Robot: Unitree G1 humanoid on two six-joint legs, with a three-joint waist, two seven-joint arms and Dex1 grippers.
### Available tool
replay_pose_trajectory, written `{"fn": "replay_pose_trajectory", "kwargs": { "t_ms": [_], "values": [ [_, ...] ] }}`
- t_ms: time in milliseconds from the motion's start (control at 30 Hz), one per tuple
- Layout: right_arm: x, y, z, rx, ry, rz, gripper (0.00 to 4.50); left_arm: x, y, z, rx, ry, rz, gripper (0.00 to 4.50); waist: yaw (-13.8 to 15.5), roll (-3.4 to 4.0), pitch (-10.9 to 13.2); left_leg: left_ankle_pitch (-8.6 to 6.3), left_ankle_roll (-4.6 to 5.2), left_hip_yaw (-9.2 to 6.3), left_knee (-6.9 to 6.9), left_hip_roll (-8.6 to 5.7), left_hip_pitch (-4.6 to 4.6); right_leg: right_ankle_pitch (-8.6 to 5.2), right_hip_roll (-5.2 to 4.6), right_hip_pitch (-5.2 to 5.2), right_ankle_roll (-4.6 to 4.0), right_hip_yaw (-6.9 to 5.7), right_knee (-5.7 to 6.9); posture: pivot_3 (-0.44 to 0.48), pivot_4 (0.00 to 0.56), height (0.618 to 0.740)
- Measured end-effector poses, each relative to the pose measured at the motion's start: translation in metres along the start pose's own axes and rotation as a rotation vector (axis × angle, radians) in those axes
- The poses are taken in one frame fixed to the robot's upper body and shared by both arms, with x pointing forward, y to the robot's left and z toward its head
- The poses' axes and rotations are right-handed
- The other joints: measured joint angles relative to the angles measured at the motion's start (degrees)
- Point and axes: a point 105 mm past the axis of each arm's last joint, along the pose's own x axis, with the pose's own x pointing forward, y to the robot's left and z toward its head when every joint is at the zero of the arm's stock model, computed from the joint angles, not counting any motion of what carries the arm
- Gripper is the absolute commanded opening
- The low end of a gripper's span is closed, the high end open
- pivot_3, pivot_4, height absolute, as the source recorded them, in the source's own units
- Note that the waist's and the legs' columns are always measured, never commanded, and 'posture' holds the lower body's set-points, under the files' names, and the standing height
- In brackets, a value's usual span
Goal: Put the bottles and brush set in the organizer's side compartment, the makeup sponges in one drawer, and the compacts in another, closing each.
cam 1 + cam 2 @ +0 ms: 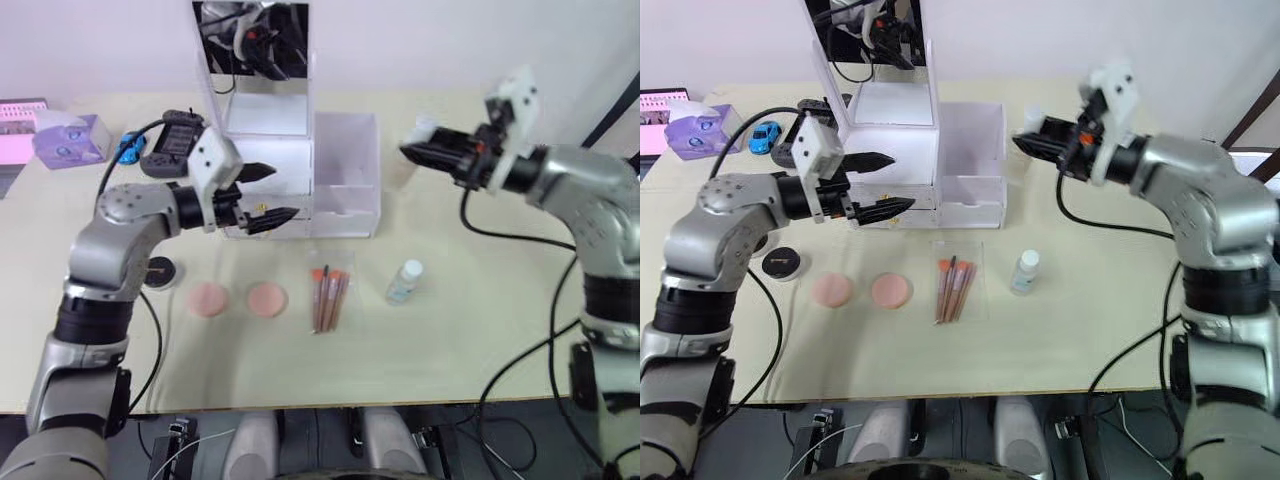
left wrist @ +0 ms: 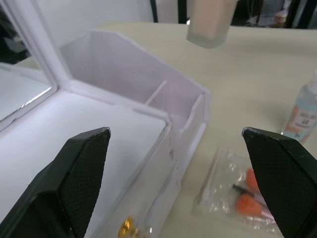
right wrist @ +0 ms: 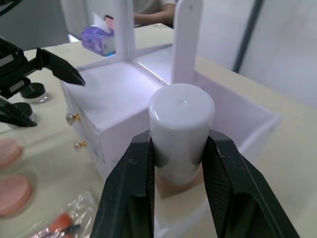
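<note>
Tabletop; right claw clamping beige bottle

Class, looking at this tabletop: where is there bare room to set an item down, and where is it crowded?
Free: the table right of the clear bottle, and the near strip before the pink pads and brush pouch. Crowded: around the organizer, with the left end effector at its drawers, and the far left corner.

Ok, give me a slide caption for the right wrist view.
Right gripper clamps the white-capped beige bottle to the right of the organizer's side compartment, left gripper open near the drawers.
</note>
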Motion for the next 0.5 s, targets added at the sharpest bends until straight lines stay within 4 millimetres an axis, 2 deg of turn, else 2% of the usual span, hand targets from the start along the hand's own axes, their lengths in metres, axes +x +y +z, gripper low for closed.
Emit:
{"fn": "replay_pose_trajectory", "kwargs": {
  "t_ms": [200,367,500],
  "values": [
    [0.037,0.003,-0.03,0.024,0.061,0.09,1.02,-0.014,-0.002,-0.003,-0.012,0.008,0.071,4.5,0.1,-0.03,0.0,0.0,0.0,0.03,0.02,0.0,-0.1,0.02,-0.02,-0.06,0.03,0.0,-0.02,0.0,0.15,0.74],
    [0.049,-0.004,-0.049,0.024,0.1,0.086,1.02,-0.021,-0.002,-0.003,-0.008,0.023,0.106,4.5,-0.1,-0.02,0.0,0.0,0.0,0.03,0.02,0.0,-0.05,0.04,0.0,-0.08,0.01,0.0,0.05,0.0,0.15,0.74],
    [0.052,-0.009,-0.067,0.022,0.137,0.08,1.02,-0.025,-0.004,0.0,-0.008,0.016,0.118,4.5,-0.1,-0.02,0.0,0.0,-0.01,0.03,0.02,0.0,-0.04,0.04,0.01,-0.09,0.01,0.0,0.08,0.0,0.15,0.74]
  ]
}}
